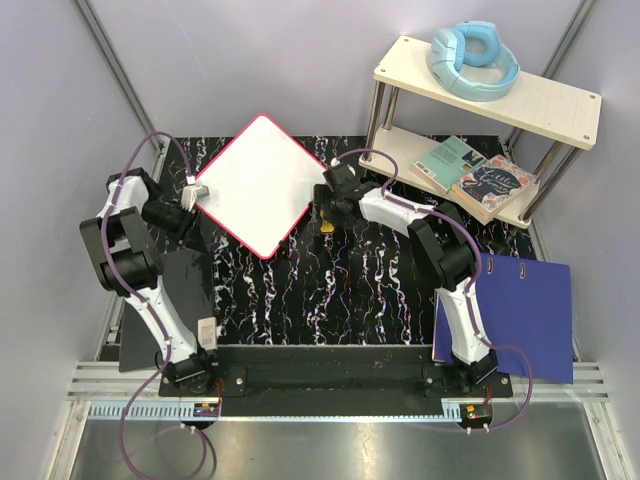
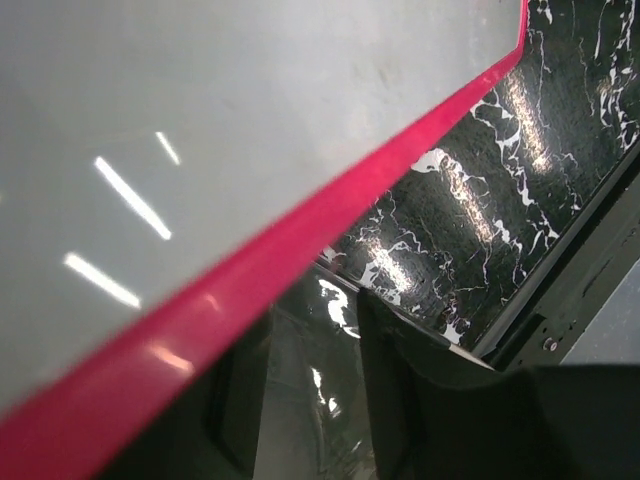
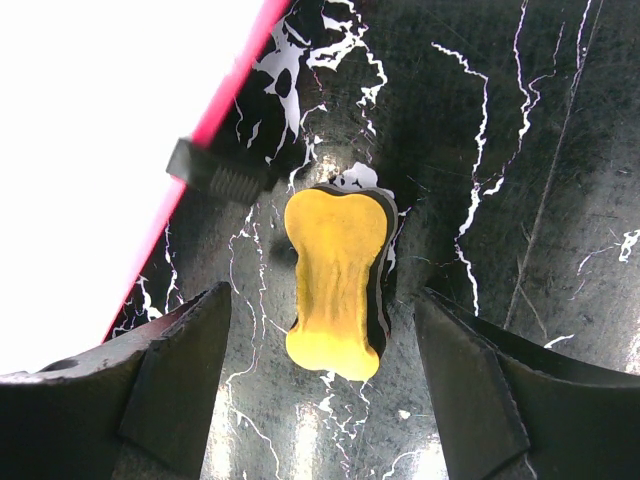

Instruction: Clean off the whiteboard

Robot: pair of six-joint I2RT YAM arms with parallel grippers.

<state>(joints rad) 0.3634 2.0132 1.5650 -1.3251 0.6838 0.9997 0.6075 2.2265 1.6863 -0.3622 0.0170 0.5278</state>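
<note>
The whiteboard (image 1: 262, 185) lies turned like a diamond at the back middle of the table, white with a red-pink rim. No writing shows on it. It fills the upper left of the left wrist view (image 2: 250, 120) and the left of the right wrist view (image 3: 90, 150). My left gripper (image 1: 196, 190) is at the board's left corner. Its jaws (image 2: 310, 330) stand apart, and the rim crosses over the left finger. A yellow eraser (image 1: 327, 226) lies on the table just right of the board. My right gripper (image 1: 327, 212) hovers over the eraser (image 3: 338, 280), open (image 3: 320, 310), touching nothing.
A small black ribbed piece (image 3: 220, 175) lies against the board's rim. A two-tier shelf (image 1: 490, 90) at the back right holds blue headphones (image 1: 472, 58) and books (image 1: 475, 175). A blue folder (image 1: 525, 315) lies front right. A black flat panel (image 1: 170, 305) lies front left.
</note>
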